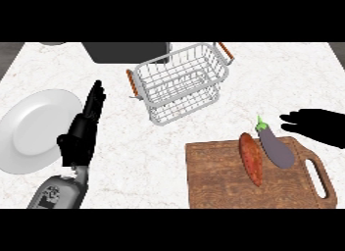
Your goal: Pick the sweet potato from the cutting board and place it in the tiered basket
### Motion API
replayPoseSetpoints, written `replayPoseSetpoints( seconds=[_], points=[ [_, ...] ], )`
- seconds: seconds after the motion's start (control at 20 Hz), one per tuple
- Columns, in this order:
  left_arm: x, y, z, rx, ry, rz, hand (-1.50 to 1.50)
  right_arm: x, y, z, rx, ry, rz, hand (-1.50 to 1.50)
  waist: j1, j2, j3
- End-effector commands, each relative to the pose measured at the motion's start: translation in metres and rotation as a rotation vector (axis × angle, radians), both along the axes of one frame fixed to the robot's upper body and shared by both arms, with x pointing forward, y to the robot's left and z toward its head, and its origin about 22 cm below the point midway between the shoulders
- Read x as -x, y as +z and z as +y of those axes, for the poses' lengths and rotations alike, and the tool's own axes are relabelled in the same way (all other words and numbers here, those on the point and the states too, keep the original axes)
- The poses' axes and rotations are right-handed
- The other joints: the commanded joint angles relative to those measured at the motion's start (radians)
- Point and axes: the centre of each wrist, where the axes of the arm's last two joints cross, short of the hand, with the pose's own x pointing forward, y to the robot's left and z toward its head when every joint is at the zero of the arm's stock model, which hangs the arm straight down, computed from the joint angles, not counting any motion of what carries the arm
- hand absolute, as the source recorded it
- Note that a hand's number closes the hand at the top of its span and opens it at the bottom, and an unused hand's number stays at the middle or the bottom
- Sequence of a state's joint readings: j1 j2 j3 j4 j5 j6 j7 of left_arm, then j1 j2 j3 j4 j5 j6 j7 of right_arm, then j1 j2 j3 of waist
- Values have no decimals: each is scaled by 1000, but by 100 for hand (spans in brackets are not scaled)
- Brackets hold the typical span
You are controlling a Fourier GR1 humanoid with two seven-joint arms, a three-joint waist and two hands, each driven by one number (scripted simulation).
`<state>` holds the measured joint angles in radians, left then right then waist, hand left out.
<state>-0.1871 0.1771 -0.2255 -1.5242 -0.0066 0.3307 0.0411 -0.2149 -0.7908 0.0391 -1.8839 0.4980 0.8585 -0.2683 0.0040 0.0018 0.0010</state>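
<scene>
A long reddish-orange sweet potato (251,158) lies lengthwise on the wooden cutting board (219,181) at the lower right. Right beside it, on its right, lies a purple eggplant (275,147) with a green stem. The white wire tiered basket (181,81) with orange handles stands at the back centre, nothing in it. My right hand (327,127) hovers open just right of the eggplant, above the board's far right corner, fingers pointing left. My left hand (83,130) rests open at the left, fingers straight and pointing away, beside the plate.
A large white plate (31,130) lies at the left edge. A dark grey box (126,51) stands behind the basket at the counter's back. The cutting board has a handle slot (319,179) on its right side. Bare marble counter lies between the basket and the board.
</scene>
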Motion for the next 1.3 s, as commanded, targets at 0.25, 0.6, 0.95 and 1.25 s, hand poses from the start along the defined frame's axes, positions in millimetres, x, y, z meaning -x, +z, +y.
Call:
replayPoseSetpoints(
  seconds=[0.25,0.6,0.95,1.25],
  points=[
    [17,-15,-11,-11,5,1,0,-4,-21,-9,0,81,-74,-150,-3,-2,-1],
    [12,-9,-2,1,15,0,0,-15,-48,-5,31,-3,-40,-150,-3,-2,-1],
    [8,2,3,11,-13,-2,0,-31,-67,-4,31,0,28,-150,-1,-2,-1],
    [20,4,0,-5,-9,24,0,-38,-73,8,-21,41,16,-150,0,-3,-1]
  ],
)
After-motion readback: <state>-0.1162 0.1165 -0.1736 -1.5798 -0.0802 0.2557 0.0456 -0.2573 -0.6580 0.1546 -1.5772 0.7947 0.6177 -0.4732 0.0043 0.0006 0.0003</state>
